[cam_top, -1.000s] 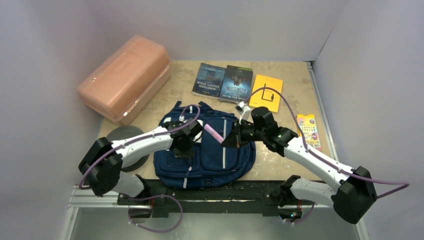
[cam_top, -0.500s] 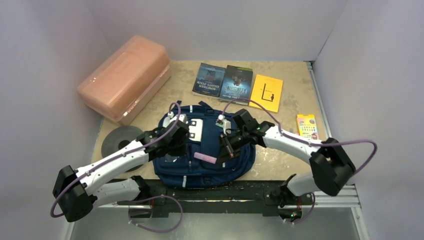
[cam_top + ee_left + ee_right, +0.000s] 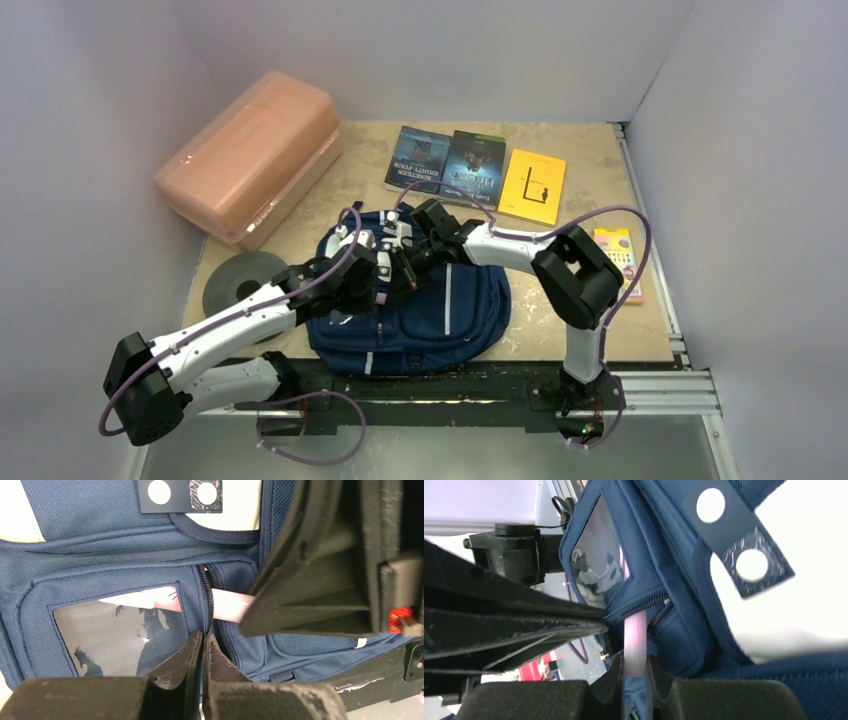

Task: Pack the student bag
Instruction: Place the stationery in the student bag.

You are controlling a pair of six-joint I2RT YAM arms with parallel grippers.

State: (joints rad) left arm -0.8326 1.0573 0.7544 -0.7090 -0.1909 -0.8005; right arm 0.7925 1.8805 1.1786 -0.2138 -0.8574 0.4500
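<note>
Right wrist view: we have the right gripper (image 3: 634,662) clamped on a slim pale pink stick (image 3: 635,637) half inside the zip pocket of the navy blue fabric student bag (image 3: 674,580), the left gripper (image 3: 202,642) pressed shut at the zip, and three thin books (image 3: 474,168) not yet packed.

A salmon-pink plastic box (image 3: 250,155) sits at the far left of the beige tabletop (image 3: 590,150). Toward the far edge lie two dark-covered books (image 3: 418,160) (image 3: 474,167) side by side, with a yellow booklet (image 3: 533,186) just right of them. A colourful flat pack (image 3: 615,245) lies near the right edge, and a grey disc (image 3: 235,280) at the near left.
</note>
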